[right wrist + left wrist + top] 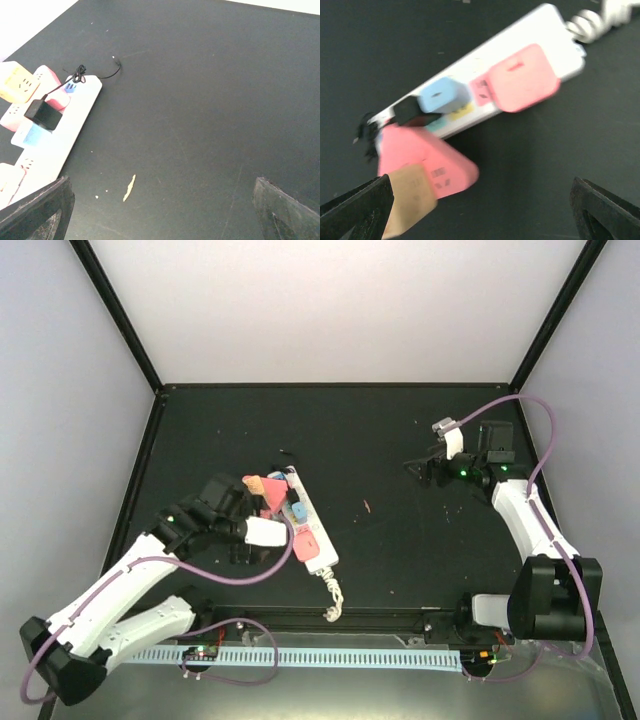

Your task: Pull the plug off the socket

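Socket: is lying slantwise on the table, left of centre, with its coiled cord trailing toward the near edge.
Plugs: a pink plug is sitting nearest the cord, then a blue plug and a small black plug. A pink-and-tan block is resting against the far end, and whether it is seated cannot be told.
Left pincer: is hovering just beside that far end with its jaws spread fully wide, gripping nothing. It is probably lining up to close on a plug, though which one is unclear.
Right pincer: is hanging well apart over the right side of the table, gaping wide and empty. It is looking toward the socket, likely keeping out of the left arm's way or waiting to brace the strip.
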